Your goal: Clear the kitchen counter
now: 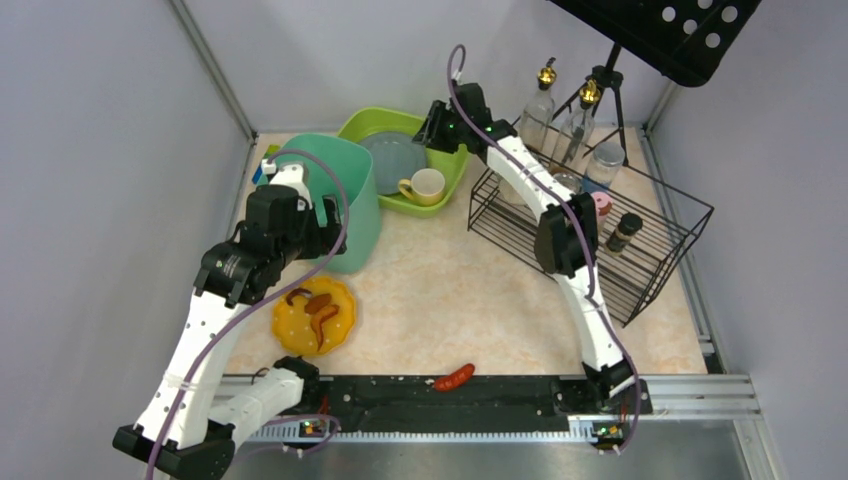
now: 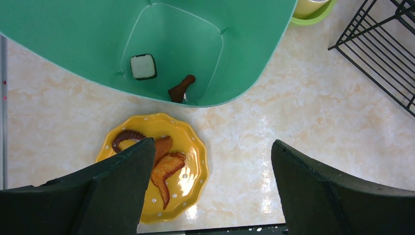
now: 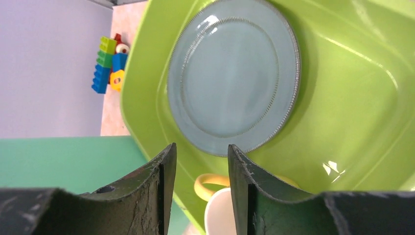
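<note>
The kitchen counter (image 1: 450, 290) is a beige mottled surface. On its near left stands a yellow plate (image 1: 350, 310) holding a chicken wing (image 2: 164, 169) and an octopus tentacle (image 2: 125, 135). A red sausage (image 1: 454, 377) lies on the black rail at the near edge. My left gripper (image 2: 211, 147) hangs wide open and empty above the counter, between the yellow plate and the teal bin (image 2: 244, 39). My right gripper (image 3: 201, 149) hovers over the green basin (image 3: 342, 98), jaws narrowly apart with nothing between them. Below it lie a grey-blue plate (image 3: 235, 73) and a yellow mug (image 3: 218, 205).
The teal bin holds a white square piece (image 2: 143, 66) and a brown piece (image 2: 181, 88). A black wire rack (image 1: 640, 250) with jars stands at the right, bottles behind it. Coloured toy blocks (image 3: 108, 63) sit by the back left wall. A black stand rises at the back right.
</note>
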{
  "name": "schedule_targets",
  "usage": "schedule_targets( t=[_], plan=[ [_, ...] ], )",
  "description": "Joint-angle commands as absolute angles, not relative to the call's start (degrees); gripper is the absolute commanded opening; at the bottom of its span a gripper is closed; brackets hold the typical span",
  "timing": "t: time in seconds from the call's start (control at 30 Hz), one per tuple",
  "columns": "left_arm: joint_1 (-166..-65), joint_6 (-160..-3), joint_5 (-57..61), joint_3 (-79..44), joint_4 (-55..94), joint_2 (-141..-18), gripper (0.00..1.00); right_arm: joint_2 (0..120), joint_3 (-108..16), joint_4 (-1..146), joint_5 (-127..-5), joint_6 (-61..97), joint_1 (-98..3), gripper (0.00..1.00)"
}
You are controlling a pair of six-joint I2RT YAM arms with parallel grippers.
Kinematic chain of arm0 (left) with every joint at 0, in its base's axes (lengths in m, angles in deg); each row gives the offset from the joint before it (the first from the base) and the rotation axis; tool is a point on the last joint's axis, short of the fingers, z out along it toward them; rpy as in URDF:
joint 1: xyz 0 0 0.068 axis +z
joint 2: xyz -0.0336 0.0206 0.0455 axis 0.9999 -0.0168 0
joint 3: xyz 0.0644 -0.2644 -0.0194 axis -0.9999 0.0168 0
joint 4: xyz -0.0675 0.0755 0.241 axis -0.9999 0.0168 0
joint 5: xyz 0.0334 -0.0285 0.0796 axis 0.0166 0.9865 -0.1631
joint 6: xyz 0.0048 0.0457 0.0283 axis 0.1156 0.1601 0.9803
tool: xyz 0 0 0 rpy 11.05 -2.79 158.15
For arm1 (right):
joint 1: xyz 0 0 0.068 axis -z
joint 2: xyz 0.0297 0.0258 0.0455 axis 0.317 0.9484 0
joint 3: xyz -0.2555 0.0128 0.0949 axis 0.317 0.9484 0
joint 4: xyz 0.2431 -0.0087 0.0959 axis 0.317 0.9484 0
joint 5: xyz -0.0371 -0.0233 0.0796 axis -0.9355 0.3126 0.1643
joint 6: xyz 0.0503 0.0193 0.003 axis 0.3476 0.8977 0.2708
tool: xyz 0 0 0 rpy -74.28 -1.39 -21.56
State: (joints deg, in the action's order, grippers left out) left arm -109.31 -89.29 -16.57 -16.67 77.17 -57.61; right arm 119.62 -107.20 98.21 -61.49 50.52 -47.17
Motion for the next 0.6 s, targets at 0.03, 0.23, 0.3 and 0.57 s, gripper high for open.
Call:
schedule_targets(
  t=[0.03, 0.23, 0.3, 0.57],
  plan=[
    [-109.31, -89.05, -16.83, -16.85, 74.83, -57.69, 0.93, 112.11, -107.86, 97.19, -62.09, 48.05, -46.49, 0.44],
    [-109.32, -89.25, -16.84, -16.62, 74.55, -57.41, 0.93, 102.29, -100.17, 95.25, -57.19, 45.01, -46.95, 0.47],
    [-109.29, -89.25, -16.63, -16.69, 74.65, -57.23, 0.93, 96.6, -93.86, 94.61, -58.58, 40.95, -47.89, 0.48],
    [-109.3, -89.08, -13.64, -16.58, 74.44, -54.6, 0.93, 71.69, -67.83, 91.81, -57.94, 28.84, -52.93, 0.53]
  ],
)
